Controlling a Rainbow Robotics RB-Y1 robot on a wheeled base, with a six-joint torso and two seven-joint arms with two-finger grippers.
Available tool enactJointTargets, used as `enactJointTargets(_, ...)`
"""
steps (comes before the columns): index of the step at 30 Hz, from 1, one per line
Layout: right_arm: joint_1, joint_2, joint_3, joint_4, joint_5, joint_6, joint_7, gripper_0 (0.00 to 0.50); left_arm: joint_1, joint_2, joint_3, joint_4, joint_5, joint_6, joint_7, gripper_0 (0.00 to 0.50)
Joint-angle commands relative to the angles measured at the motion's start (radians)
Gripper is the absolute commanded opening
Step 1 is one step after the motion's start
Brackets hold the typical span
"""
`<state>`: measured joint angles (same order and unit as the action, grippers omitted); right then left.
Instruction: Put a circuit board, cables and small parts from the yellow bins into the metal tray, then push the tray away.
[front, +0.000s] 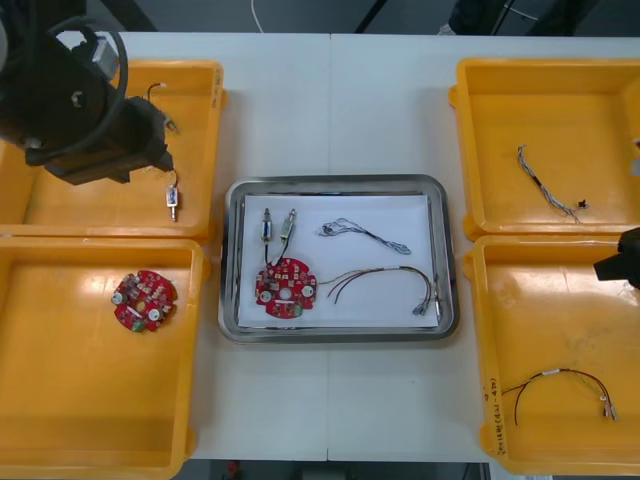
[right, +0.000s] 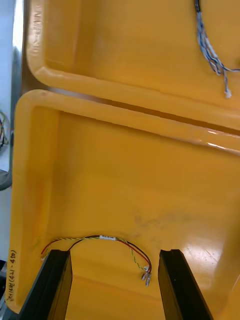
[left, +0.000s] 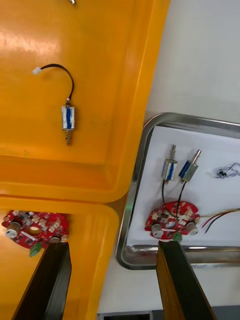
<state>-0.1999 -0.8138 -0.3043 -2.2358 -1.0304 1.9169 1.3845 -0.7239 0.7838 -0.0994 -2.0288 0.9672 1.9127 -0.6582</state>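
Observation:
The metal tray (front: 338, 184), white inside, lies between the yellow bins. It holds a round red circuit board (front: 285, 290), two small metal parts (front: 278, 225), a blue and white cable (front: 365, 233) and a red and yellow cable (front: 385, 283). My left arm (front: 90, 110) hangs over the far left bin (front: 205, 80). In the left wrist view, the left gripper (left: 112, 280) is open with nothing between its fingers, and the tray's rim (left: 131, 220) lies beyond them. My right gripper (right: 115, 285) is open above the near right bin (right: 30, 165), which holds a red and yellow cable (right: 100, 239).
A small metal part (front: 173, 195) with a black lead lies in the far left bin. A second circuit board (front: 144, 300) is in the near left bin (front: 100, 460). The far right bin (front: 470, 150) holds a blue and white cable (front: 548, 185).

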Motion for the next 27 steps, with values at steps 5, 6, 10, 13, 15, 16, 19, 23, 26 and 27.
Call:
enactJointTargets(5, -0.17, -0.039, 0.194, -0.039, -0.02, 0.003, -0.019, 0.5, 0.144, 0.098, 0.161, -0.103, 0.048, 0.007, -0.159, 0.5)
enactJointTargets(6, -0.177, -0.039, 0.206, -0.039, -0.02, 0.003, -0.021, 0.5, 0.153, 0.101, 0.168, -0.105, 0.05, 0.007, -0.162, 0.5)
enactJointTargets(10, -0.257, -0.033, 0.31, -0.039, -0.022, 0.003, -0.024, 0.5, 0.216, 0.129, 0.222, -0.125, 0.054, 0.007, -0.21, 0.5)
enactJointTargets(13, -0.316, -0.028, 0.387, -0.039, -0.02, 0.003, -0.025, 0.5, 0.268, 0.146, 0.264, -0.136, 0.064, 0.007, -0.245, 0.5)
enactJointTargets(15, -0.36, -0.016, 0.447, -0.039, -0.02, 0.003, -0.025, 0.5, 0.311, 0.158, 0.296, -0.149, 0.067, 0.007, -0.268, 0.5)
enactJointTargets(16, -0.372, -0.011, 0.462, -0.039, -0.02, 0.003, -0.025, 0.5, 0.322, 0.161, 0.303, -0.154, 0.068, 0.007, -0.276, 0.5)
enactJointTargets(19, -0.434, 0.005, 0.539, -0.039, -0.023, 0.003, -0.025, 0.5, 0.366, 0.175, 0.336, -0.169, 0.079, 0.007, -0.293, 0.5)
enactJointTargets(23, -0.503, 0.036, 0.637, -0.039, -0.016, 0.003, -0.025, 0.5, 0.419, 0.183, 0.366, -0.189, 0.096, 0.007, -0.317, 0.5)
enactJointTargets(26, -0.536, 0.067, 0.699, -0.039, -0.002, 0.003, -0.018, 0.5, 0.459, 0.183, 0.396, -0.209, 0.102, 0.007, -0.353, 0.5)
enactJointTargets(27, -0.55, 0.079, 0.725, -0.039, 0.007, 0.003, -0.015, 0.5, 0.474, 0.183, 0.406, -0.22, 0.105, 0.007, -0.357, 0.5)
